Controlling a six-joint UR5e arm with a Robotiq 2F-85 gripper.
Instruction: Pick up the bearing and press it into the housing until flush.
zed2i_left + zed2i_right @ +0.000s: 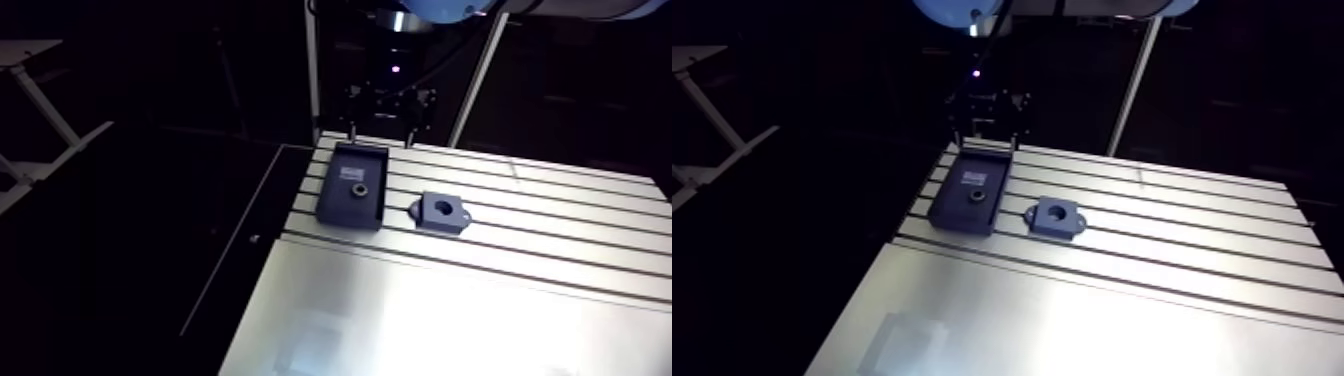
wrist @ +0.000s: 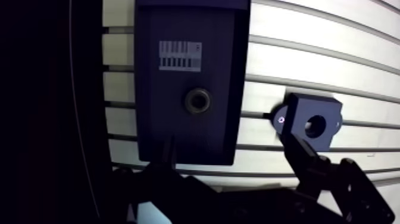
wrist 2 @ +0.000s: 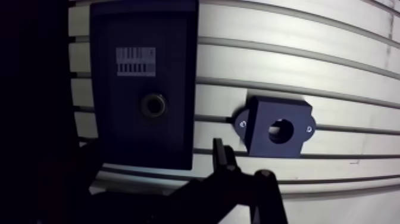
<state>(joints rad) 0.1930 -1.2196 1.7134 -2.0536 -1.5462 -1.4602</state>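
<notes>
Bearing [image 2: 197, 100] in tray [image 2: 156, 122], tray's far end cut off, fingers [image 2: 297, 152] apart, dim

counter [image 1: 560, 230]: bare slotted aluminium, smooth, strong sheen on the near part. tray [image 2: 155, 119]: dark, matt, looks plastic, smooth floor. label [image 2: 180, 56] on it: white, paper-like, printed barcode. bearing [image 2: 197, 100]: metal ring, dull gloss on the rim. housing [image 2: 309, 107]: dark matt block, smooth faces, material unclear. end effector [image 2: 226, 134] fingers [image 2: 303, 158]: black, matt.
</notes>
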